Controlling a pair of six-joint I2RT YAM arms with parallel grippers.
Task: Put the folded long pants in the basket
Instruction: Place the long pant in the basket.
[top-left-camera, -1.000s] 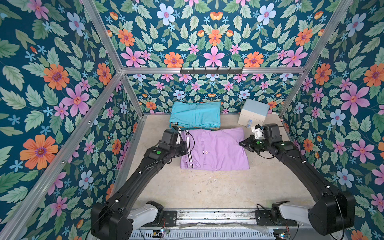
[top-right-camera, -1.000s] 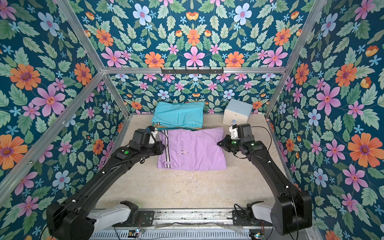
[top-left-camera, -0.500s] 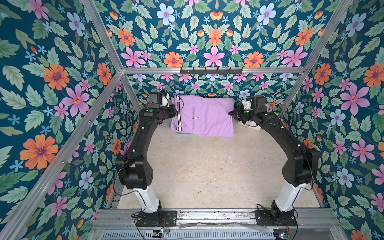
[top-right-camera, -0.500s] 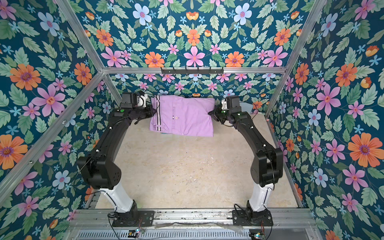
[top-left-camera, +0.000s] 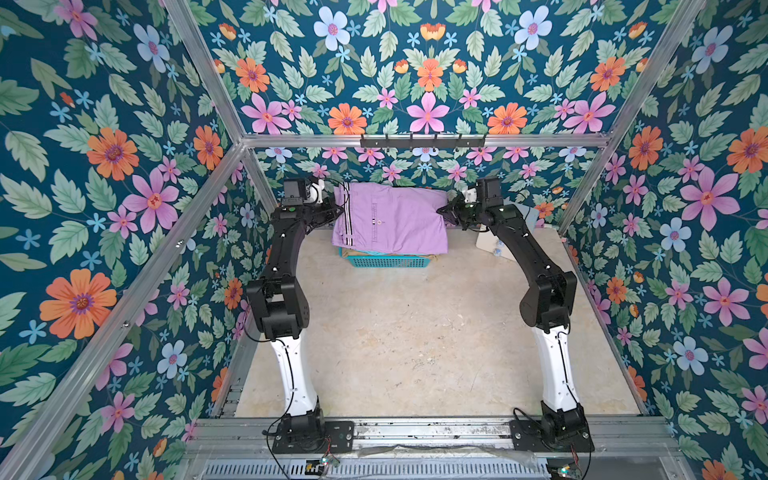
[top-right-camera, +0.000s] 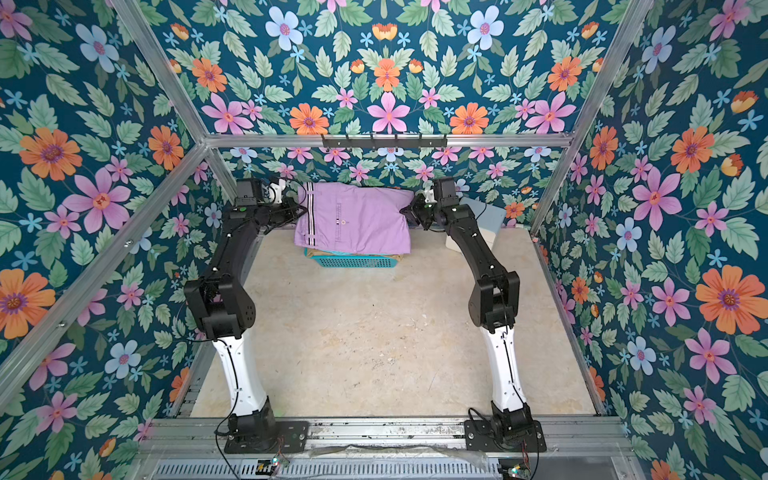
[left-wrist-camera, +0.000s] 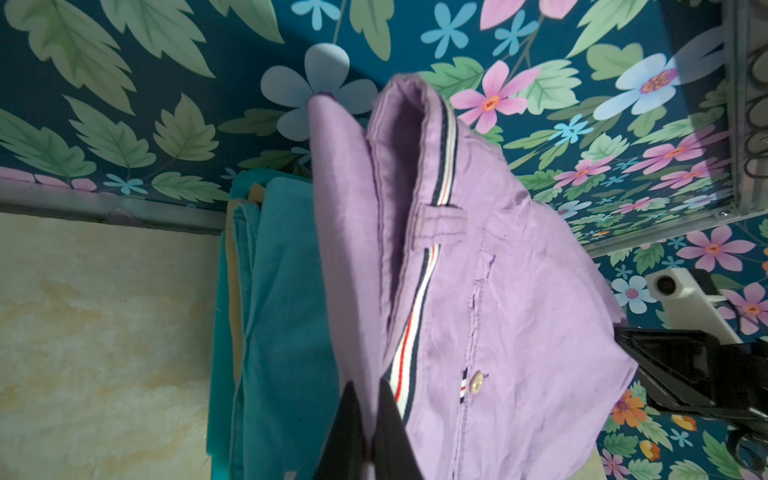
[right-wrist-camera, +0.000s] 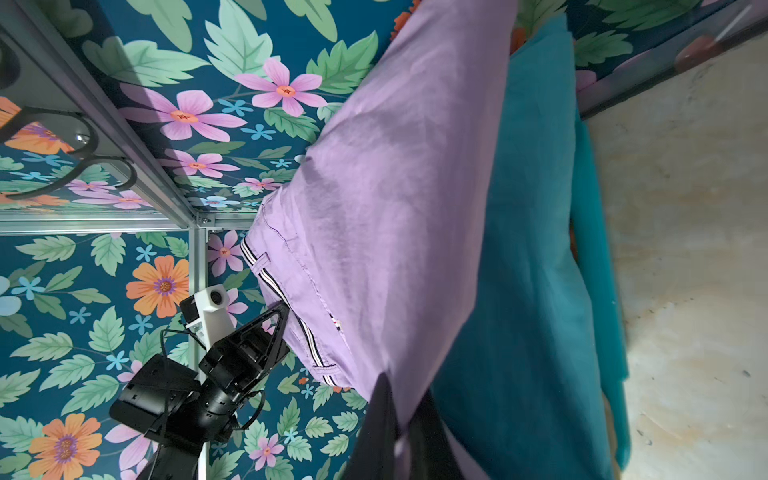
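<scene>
Near edge: metal base rail (top-left-camera: 415, 430) carrying two black-and-white arms, which reach away over the bench (top-left-camera: 415, 353), a beige, mottled, scuffed hard surface.

Far end of bench: rectangular teal plastic basket (top-left-camera: 384, 262) with perforated mesh wall. Only its near side shows in both top views. Inside it is a folded plain turquoise cloth (left-wrist-camera: 282, 311), soft and matte, with a thin tan folded edge (left-wrist-camera: 236, 299) beside it.

Above the basket: folded lilac pants (top-left-camera: 390, 216), thin creased woven cloth with a striped waistband in navy, white and red, a belt loop and a pale pocket button. They are slung between the arms and cover most of the basket from above. Whether the lower fold touches the turquoise cloth, cannot tell.

Left end effector (left-wrist-camera: 368, 399) is clenched on the waistband side. Right end effector (right-wrist-camera: 403, 399) is clenched on the opposite plain edge. Both black finger pairs pinch cloth.

Just beside the right arm: small white box with pale blue top (top-right-camera: 484, 214), partly hidden by it.

Beyond: aluminium frame bars (top-left-camera: 540, 141), a black hook rail (top-left-camera: 422, 142), and walls in dark teal floral wallpaper (top-left-camera: 104, 166).
</scene>
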